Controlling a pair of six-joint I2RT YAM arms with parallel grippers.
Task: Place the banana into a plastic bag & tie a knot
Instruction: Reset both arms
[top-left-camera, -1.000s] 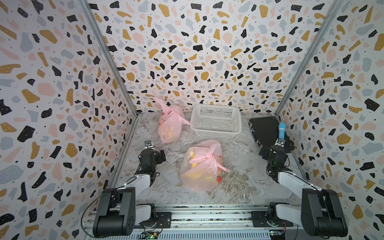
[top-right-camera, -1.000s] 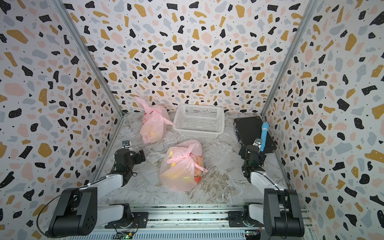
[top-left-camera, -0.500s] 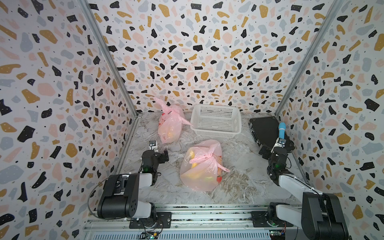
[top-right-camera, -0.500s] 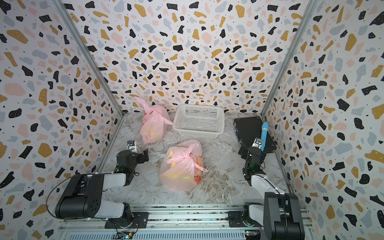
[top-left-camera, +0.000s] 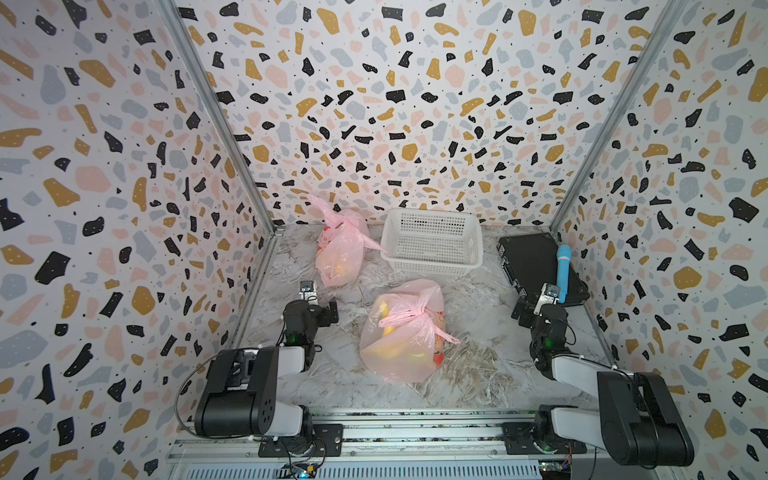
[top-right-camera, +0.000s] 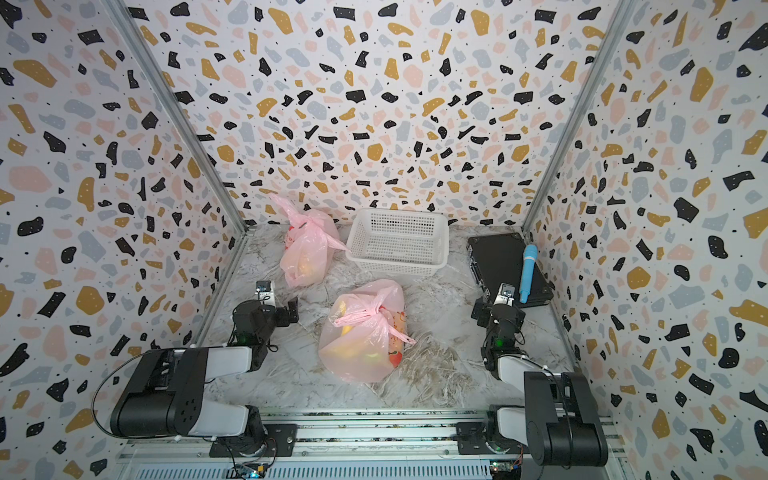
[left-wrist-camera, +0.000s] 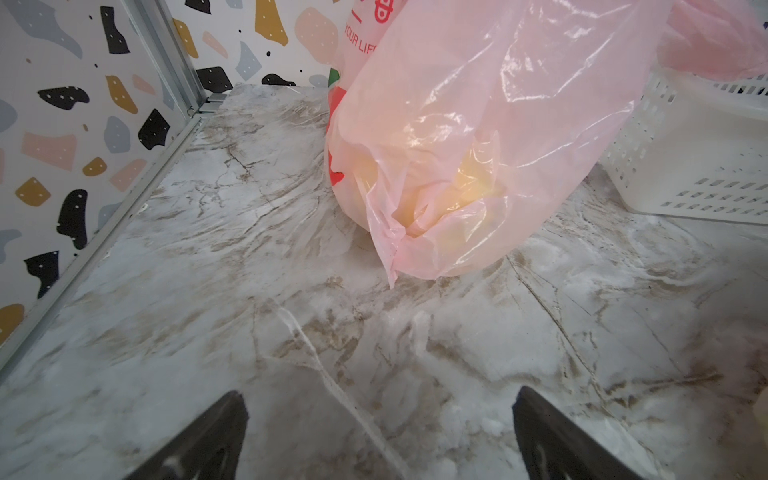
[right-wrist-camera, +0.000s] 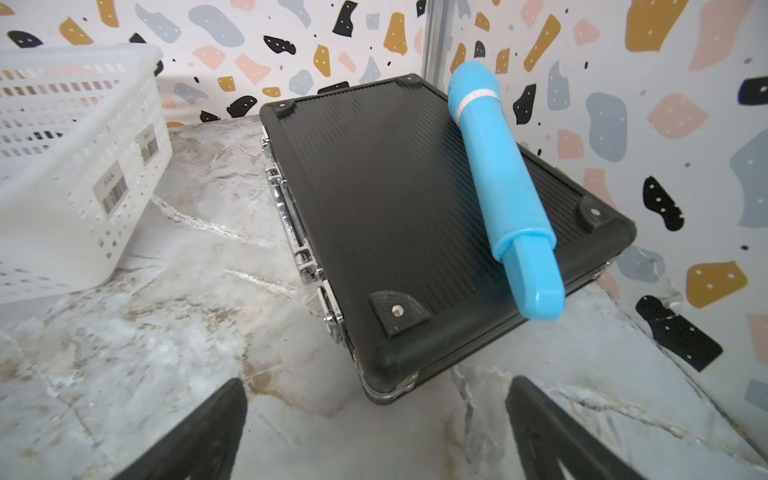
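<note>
A pink plastic bag (top-left-camera: 405, 332) (top-right-camera: 363, 332) lies at the middle of the marble floor, its handles tied in a knot (top-left-camera: 419, 312). A yellow banana (top-left-camera: 386, 322) shows dimly through the film, beside other fruit. My left gripper (top-left-camera: 322, 307) (left-wrist-camera: 378, 399) rests low to the left of this bag, open and empty, apart from it. My right gripper (top-left-camera: 534, 307) (right-wrist-camera: 374, 386) sits low on the right, open and empty, just short of the black case's corner.
A second knotted pink bag (top-left-camera: 338, 249) (left-wrist-camera: 457, 145) stands at the back left, ahead of my left gripper. A white basket (top-left-camera: 432, 243) (right-wrist-camera: 75, 166) sits at the back. A black case (top-left-camera: 536, 266) (right-wrist-camera: 395, 208) carries a blue microphone (top-left-camera: 563, 266) (right-wrist-camera: 507, 187).
Both arms have shifted only a little. Both grippers stay open. Neither bag has moved.
</note>
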